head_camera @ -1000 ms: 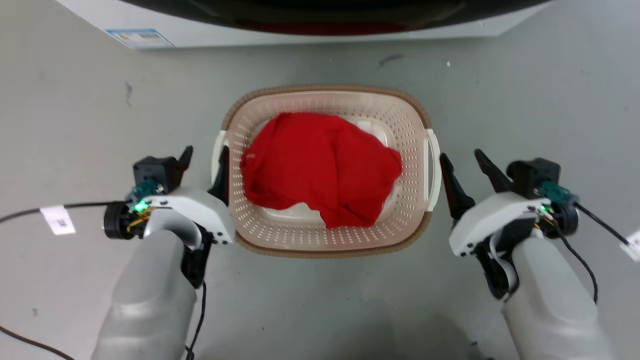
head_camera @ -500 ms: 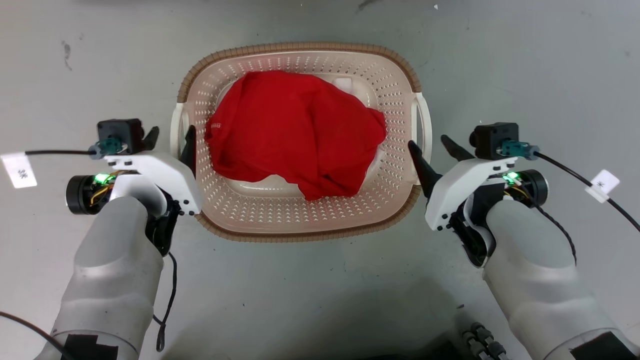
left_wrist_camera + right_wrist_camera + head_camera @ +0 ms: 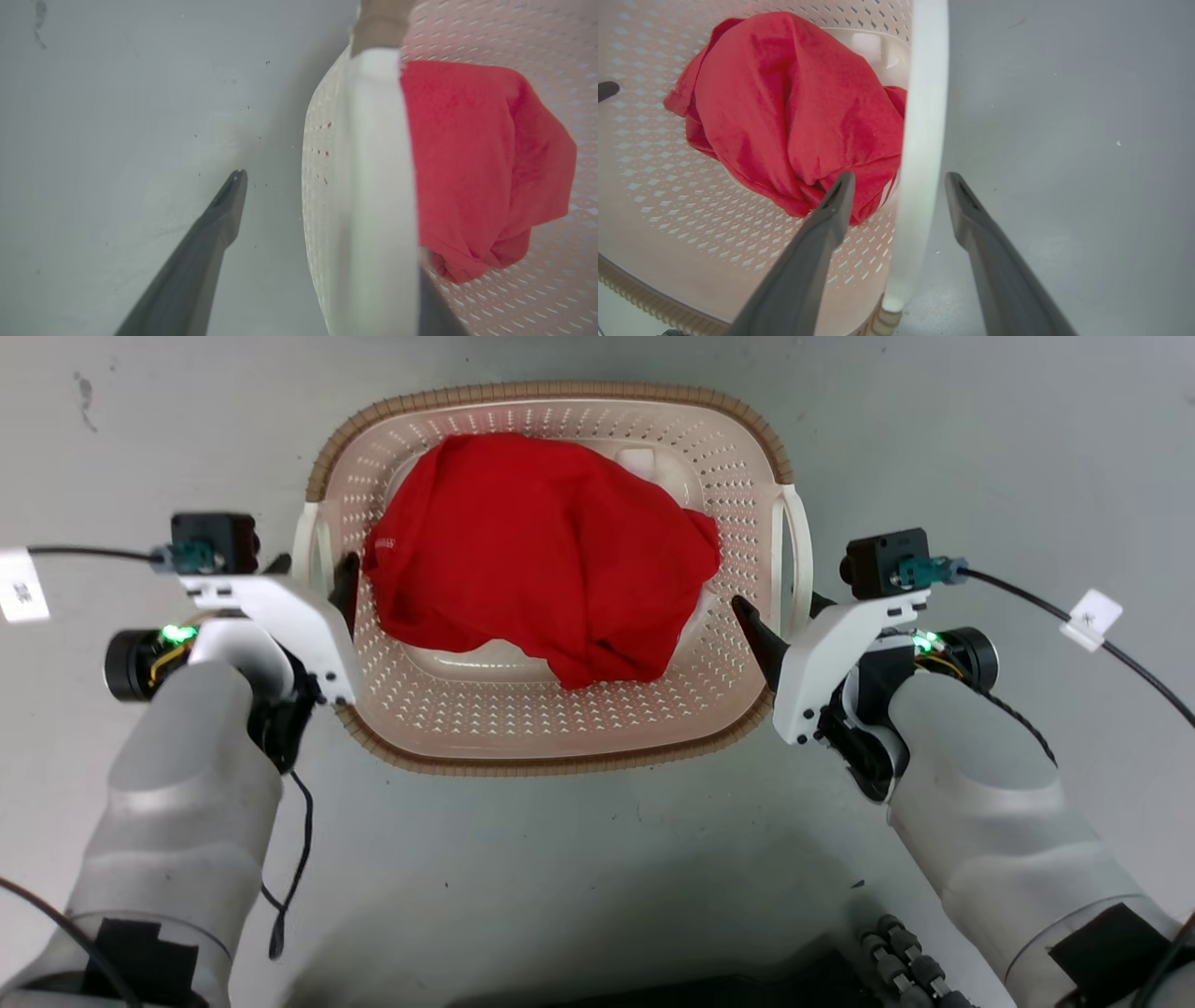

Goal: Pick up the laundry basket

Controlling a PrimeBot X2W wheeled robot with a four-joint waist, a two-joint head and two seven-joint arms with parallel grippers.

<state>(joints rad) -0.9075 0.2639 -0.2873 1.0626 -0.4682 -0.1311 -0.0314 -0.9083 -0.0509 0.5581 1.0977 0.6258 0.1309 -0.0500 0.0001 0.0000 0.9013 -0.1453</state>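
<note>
The laundry basket sits on the grey floor between the two arms, with a red cloth heaped inside. The left pincer is open, one finger on each side of the left handle. The right pincer gapes the same way around the right handle, not clamped.
</note>
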